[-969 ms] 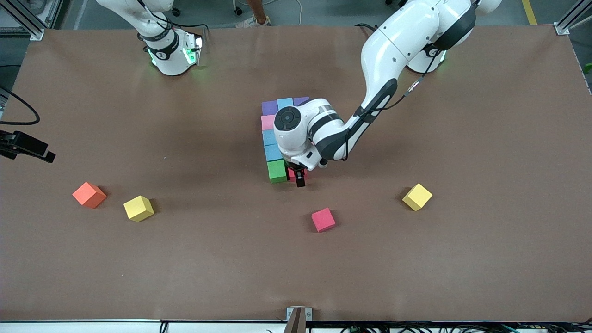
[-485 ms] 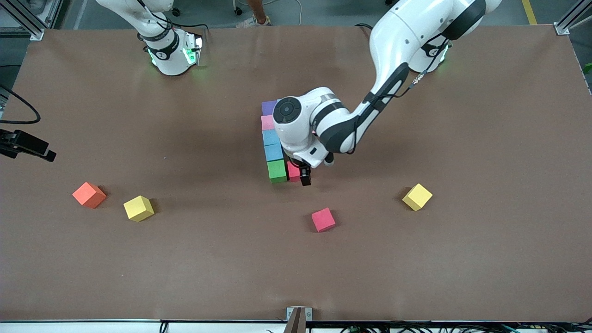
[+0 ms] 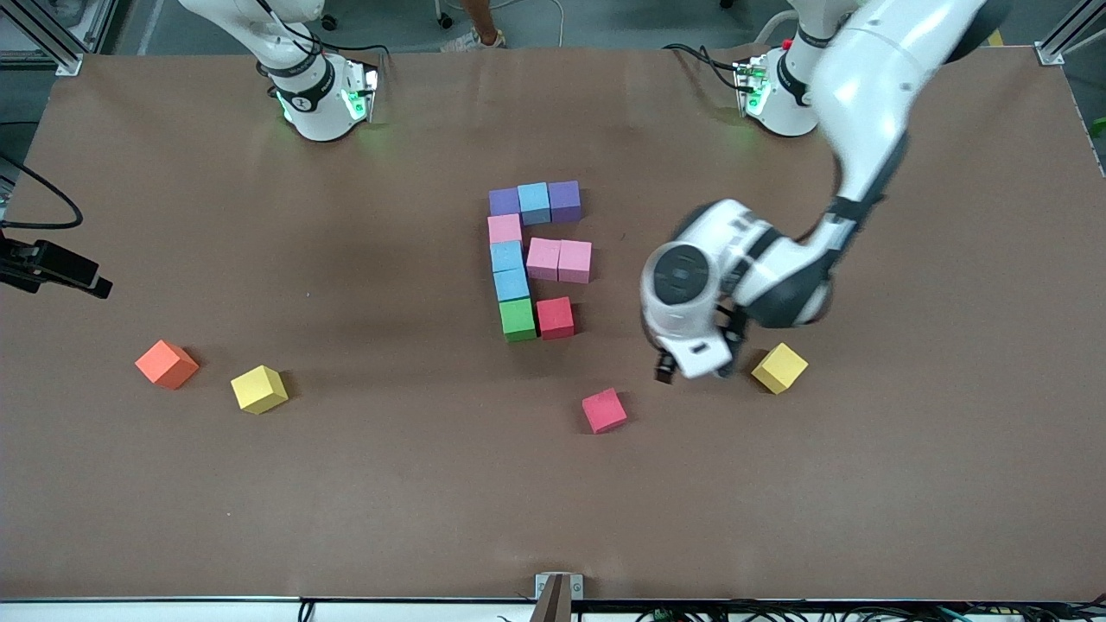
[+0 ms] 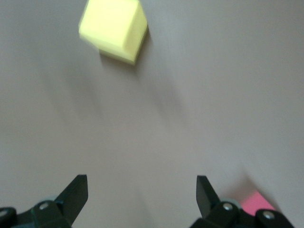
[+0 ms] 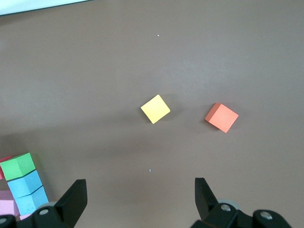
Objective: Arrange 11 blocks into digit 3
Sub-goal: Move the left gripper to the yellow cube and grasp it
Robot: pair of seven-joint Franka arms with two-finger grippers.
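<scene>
The partly built figure of blocks lies mid-table: a purple (image 3: 504, 201), light blue (image 3: 534, 201) and purple (image 3: 564, 199) bar, a line of pink (image 3: 505, 229), two light blue (image 3: 509, 269) and green (image 3: 518, 319), two pink blocks (image 3: 559, 260) beside it, and a red block (image 3: 555, 317) beside the green. A loose red block (image 3: 603, 409) and two yellow blocks (image 3: 779, 367) (image 3: 258, 388) lie apart. My left gripper (image 3: 687, 373) (image 4: 141, 190) is open and empty over bare table between the loose red block (image 4: 256, 202) and a yellow block (image 4: 113, 31). My right gripper (image 5: 140, 192) is open and waits.
An orange cube (image 3: 167, 364) sits beside the yellow block toward the right arm's end; both show in the right wrist view, the orange cube (image 5: 222, 117) and the yellow block (image 5: 155, 109), with the green block (image 5: 17, 166) at that view's edge.
My left gripper let go of the red block beside the green one and swung away toward the left arm's end, uncovering the figure. The right arm has not moved.
</scene>
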